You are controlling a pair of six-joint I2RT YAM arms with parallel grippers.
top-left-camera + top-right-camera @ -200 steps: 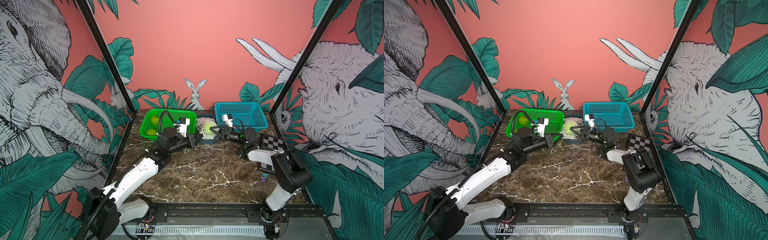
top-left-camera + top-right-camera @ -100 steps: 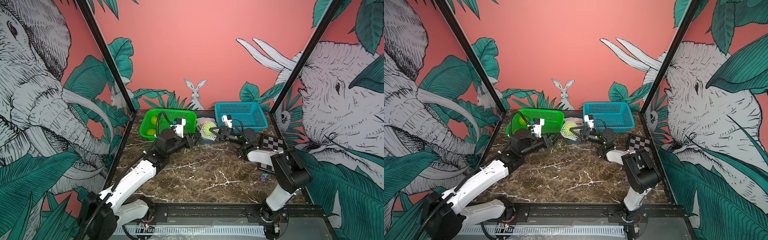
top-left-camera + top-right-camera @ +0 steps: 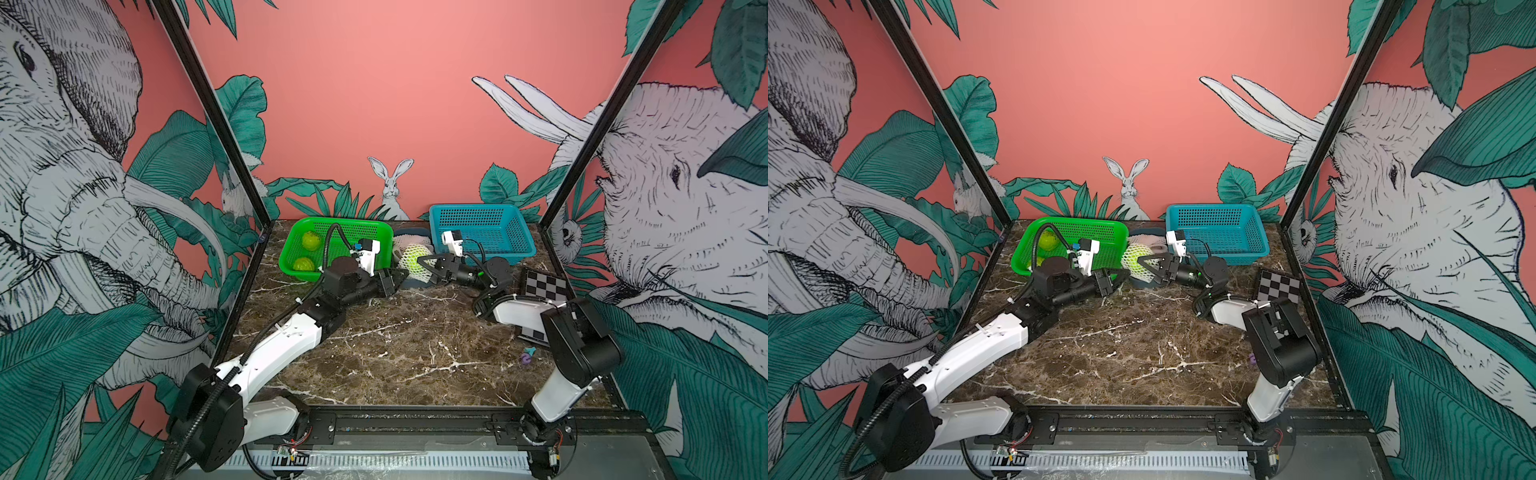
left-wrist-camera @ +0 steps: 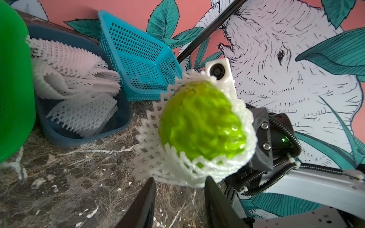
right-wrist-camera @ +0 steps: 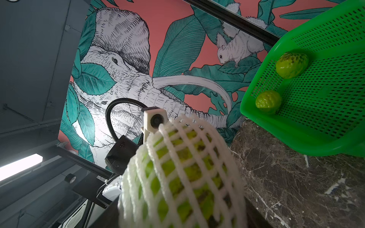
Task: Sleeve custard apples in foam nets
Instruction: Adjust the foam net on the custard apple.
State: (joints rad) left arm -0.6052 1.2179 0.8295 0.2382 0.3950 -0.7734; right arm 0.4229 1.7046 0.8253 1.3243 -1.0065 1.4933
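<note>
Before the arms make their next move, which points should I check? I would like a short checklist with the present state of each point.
1. The foam net wraps the sides of the held custard apple, one end bare: ok.
2. The right gripper grips that sleeved fruit: ok.
3. The left gripper has its jaws apart; clear of the net's edge: cannot tell.
4. The blue basket has room: ok.
5. Two unsleeved custard apples lie in the green basket: ok.
6. The spare foam nets sit in the tub: ok.
</note>
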